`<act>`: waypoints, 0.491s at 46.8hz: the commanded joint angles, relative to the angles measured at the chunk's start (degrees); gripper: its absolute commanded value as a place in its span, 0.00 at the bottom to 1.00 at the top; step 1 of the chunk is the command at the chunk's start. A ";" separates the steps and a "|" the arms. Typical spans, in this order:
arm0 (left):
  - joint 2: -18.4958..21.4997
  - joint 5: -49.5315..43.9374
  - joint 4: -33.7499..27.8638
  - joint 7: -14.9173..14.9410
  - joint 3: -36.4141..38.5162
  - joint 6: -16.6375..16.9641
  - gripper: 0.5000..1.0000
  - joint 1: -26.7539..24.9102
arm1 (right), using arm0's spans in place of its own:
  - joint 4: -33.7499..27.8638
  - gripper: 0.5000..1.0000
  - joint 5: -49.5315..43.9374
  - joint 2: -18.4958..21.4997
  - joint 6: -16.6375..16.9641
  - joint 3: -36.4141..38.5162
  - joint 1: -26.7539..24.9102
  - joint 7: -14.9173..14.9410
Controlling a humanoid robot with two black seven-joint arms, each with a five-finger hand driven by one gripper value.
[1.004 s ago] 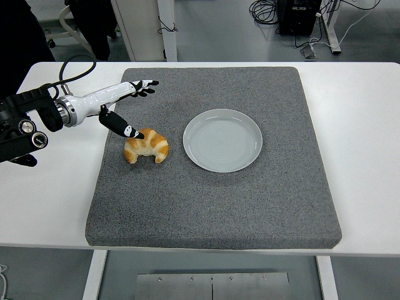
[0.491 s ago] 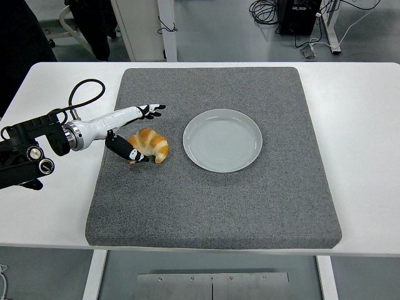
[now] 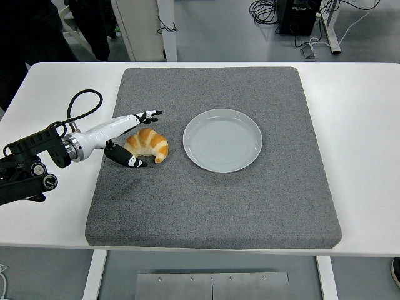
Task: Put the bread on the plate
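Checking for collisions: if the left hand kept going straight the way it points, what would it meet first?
The croissant, already between the left hand's open fingers; beyond it, likely the plate.

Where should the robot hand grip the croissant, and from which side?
Grip the croissant across its thick middle, coming from the left. Its arch faces away from the robot and its tips point toward the near edge, so thumb and fingers can close front to back. The left robot hand already brackets it there; the plate is on its right.
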 commanded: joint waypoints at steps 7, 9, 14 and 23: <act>-2.45 -0.58 4.32 -1.35 -0.21 0.42 0.87 0.18 | 0.00 1.00 0.02 0.00 0.01 0.00 0.00 0.00; -2.98 -0.67 5.20 -1.70 -0.21 0.42 0.87 0.18 | 0.00 1.00 0.02 0.00 0.01 0.00 0.00 0.00; -4.56 -0.76 7.31 -1.79 -0.21 0.77 0.87 0.26 | 0.00 1.00 0.02 0.00 0.01 0.00 0.00 0.00; -6.41 -0.85 8.90 -2.67 -0.29 1.03 0.87 1.32 | 0.00 1.00 0.02 0.00 0.01 0.00 0.00 -0.09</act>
